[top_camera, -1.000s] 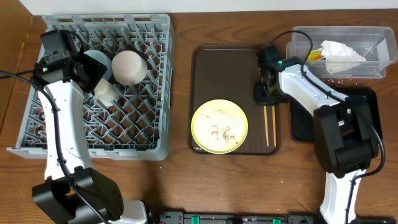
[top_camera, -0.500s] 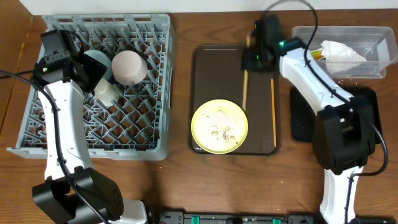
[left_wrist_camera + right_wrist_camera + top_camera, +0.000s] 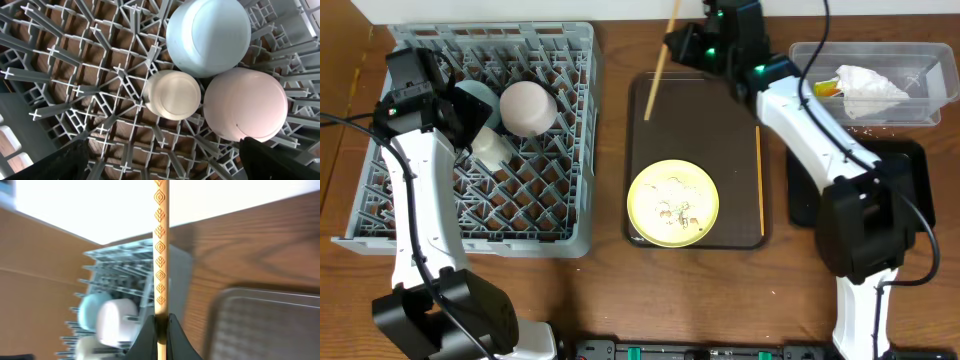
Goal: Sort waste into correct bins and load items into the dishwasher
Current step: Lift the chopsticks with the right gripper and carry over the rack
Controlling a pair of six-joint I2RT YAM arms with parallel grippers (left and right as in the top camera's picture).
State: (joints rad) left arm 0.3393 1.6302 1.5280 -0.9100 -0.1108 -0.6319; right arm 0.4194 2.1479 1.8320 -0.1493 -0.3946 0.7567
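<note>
Right gripper (image 3: 161, 324) is clamping one chopstick (image 3: 161, 245), holding it tilted over the far corner of the brown tray (image 3: 660, 130); the other chopstick (image 3: 760, 180) is lying along the tray's right edge. Left gripper (image 3: 162, 150) is hovering over the dish rack (image 3: 520, 215), apparently spread wide.

On the brown wood-grain worktop (image 3: 610, 300), a dark brown serving tray (image 3: 695, 120) with rounded corners, lying flat near the middle, and a white strip (image 3: 520, 10) along the far edge.
</note>
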